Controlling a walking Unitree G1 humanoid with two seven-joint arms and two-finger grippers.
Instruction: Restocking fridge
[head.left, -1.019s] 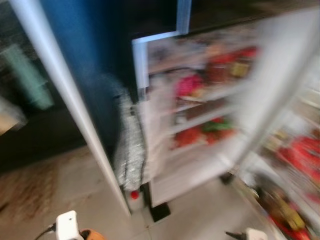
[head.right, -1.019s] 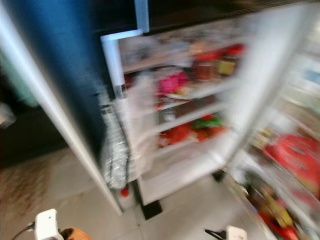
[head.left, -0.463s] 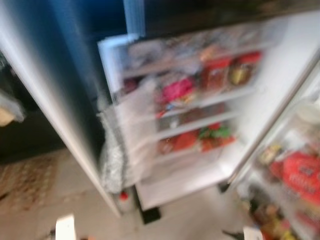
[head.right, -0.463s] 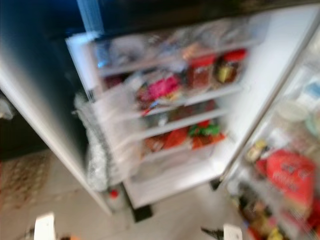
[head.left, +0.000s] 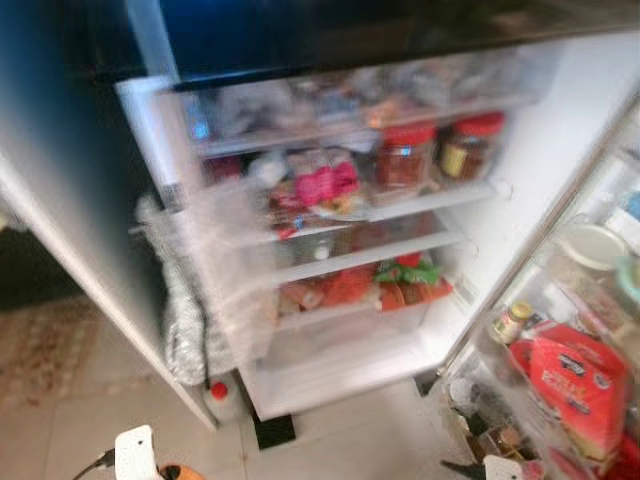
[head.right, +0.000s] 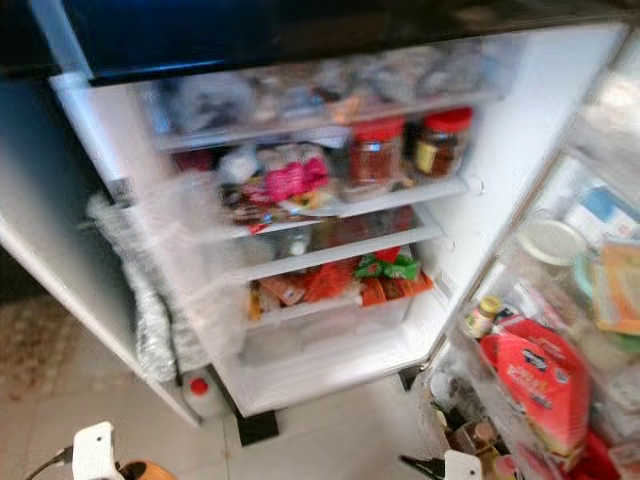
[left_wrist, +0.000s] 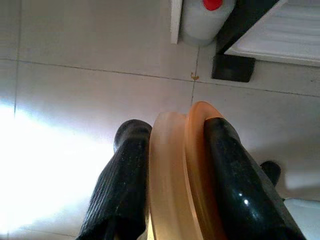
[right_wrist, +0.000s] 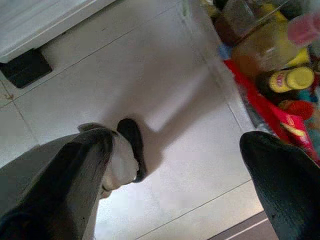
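Holding an orange round thing (left_wrist: 182, 175) tight between its two fingers, the left gripper (left_wrist: 175, 170) hangs low over the floor (left_wrist: 75, 75). The right gripper (right_wrist: 185, 165) is wide open and holds nothing. At 12 o'clock, farther off, the fridge (head.right: 500, 150) stands open with stocked upper shelves (head.right: 340, 205). The robot is carrying its thing over; next it likely needs a free spot.

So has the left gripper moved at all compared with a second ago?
Cannot tell. The left gripper holds an orange disc low by the floor; the camera swung, so its own motion is unclear.
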